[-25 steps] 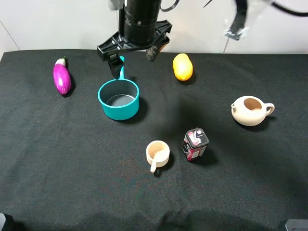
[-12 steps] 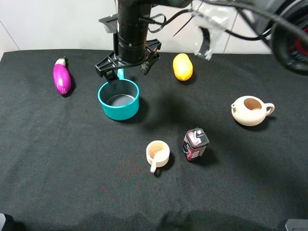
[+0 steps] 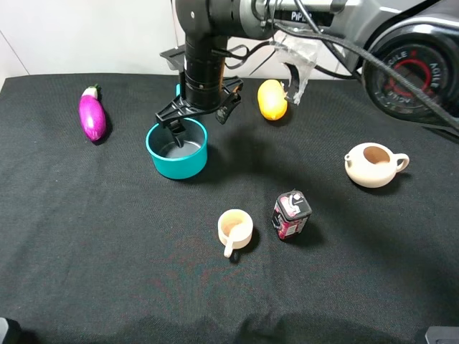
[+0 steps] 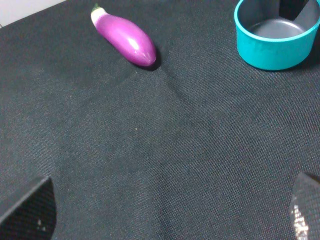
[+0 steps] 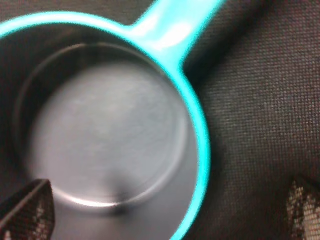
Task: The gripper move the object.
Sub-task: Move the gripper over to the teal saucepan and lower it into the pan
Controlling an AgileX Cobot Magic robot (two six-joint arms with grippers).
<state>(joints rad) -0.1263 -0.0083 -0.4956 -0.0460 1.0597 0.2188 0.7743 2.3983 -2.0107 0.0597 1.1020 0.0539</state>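
Observation:
The teal saucepan (image 3: 176, 149) with a dark grey inside stands left of centre on the black cloth. Its handle points to the back and is mostly hidden behind the arm. My right gripper (image 3: 199, 120) reaches across and hangs low over the pan's back rim, open. One finger dips inside the pan and the other is outside the rim. The right wrist view shows the pan (image 5: 110, 140) close up, its handle (image 5: 175, 25), and the gripper (image 5: 165, 210) straddling the rim. My left gripper (image 4: 165, 210) is open and empty, well away from the pan (image 4: 276, 37).
A purple eggplant (image 3: 92, 115) lies at the back left and shows in the left wrist view (image 4: 125, 37). A yellow fruit (image 3: 272, 99) lies at the back centre. A beige teapot (image 3: 371, 165) sits right, a beige cup (image 3: 234, 228) and a small red tin (image 3: 291, 213) in front.
My right gripper has come down and forward from above the handle to the pan's back rim, with one finger now inside the pan. The pan has not moved.

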